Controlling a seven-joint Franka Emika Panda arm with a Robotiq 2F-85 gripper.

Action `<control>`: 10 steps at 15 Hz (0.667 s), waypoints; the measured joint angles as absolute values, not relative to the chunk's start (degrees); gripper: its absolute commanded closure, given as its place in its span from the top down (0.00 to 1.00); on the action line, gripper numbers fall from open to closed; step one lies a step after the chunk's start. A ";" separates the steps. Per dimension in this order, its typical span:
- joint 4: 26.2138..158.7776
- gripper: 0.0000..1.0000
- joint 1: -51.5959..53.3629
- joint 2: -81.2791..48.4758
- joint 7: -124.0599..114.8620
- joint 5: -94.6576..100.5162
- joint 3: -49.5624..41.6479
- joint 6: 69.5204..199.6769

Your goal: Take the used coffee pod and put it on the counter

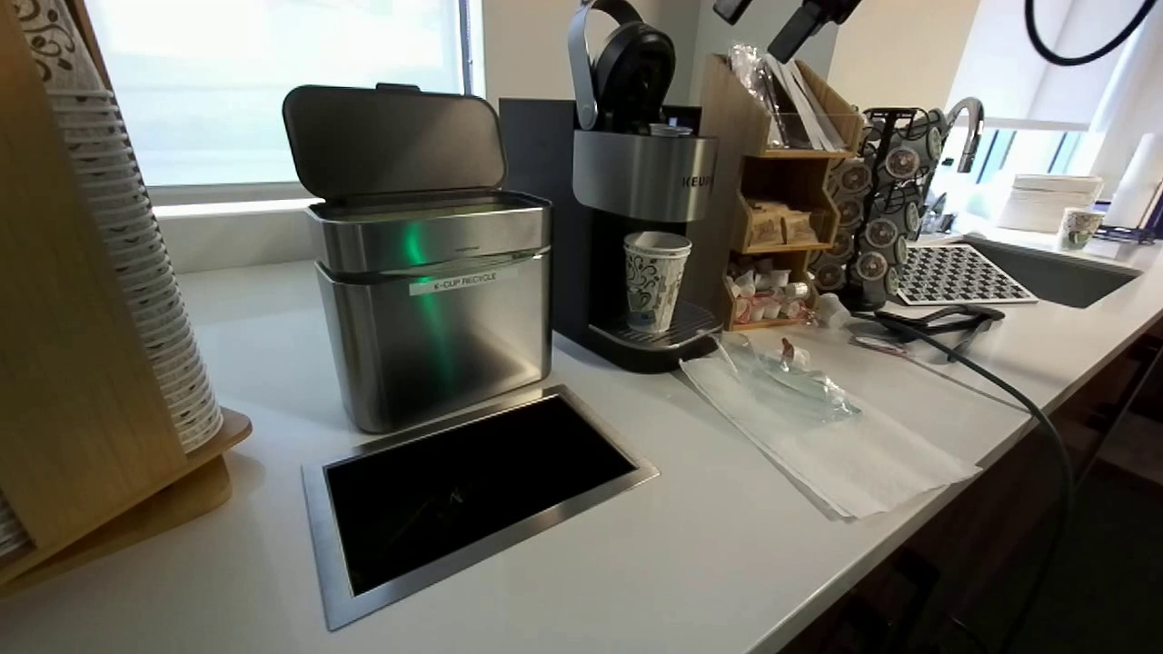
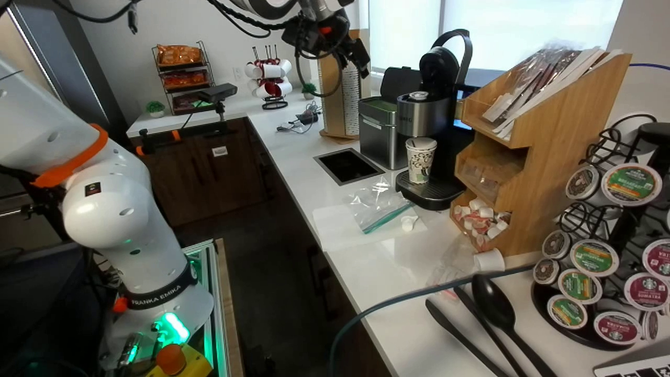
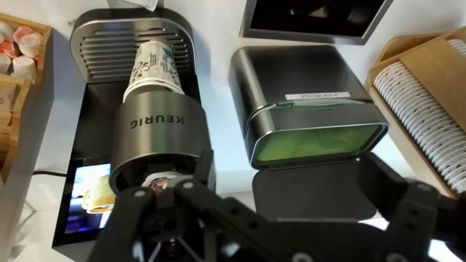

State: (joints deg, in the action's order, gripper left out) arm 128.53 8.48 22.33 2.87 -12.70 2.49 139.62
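Wrist view, left to right, we count: left of gripper (image 3: 291, 169), one coffee machine (image 3: 160, 140), one used coffee pod (image 3: 158, 181) in its top; two fingers (image 3: 380, 182) spread wide, holding nothing; beyond them, one bin (image 3: 309, 80) (lid (image 3: 309, 194) raised); right of gripper, one cup stack (image 3: 418, 102).

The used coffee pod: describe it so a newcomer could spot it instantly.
Find the open Keurig coffee machine beside the steel bin. At the top of its silver front sits the used coffee pod, a small round capsule with a pale rim. Unlike the racked pods, it sits alone, in the machine itself.
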 measured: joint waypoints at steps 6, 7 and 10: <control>119.32 1.00 4.61 11.22 2.08 -12.76 -0.47 140.87; 118.01 1.00 4.13 10.05 1.88 -12.90 -0.75 140.81; 117.27 1.00 3.78 9.31 1.97 -12.90 -0.66 140.81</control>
State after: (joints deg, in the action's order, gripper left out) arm 117.27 3.78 9.31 1.97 -12.90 -0.66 140.81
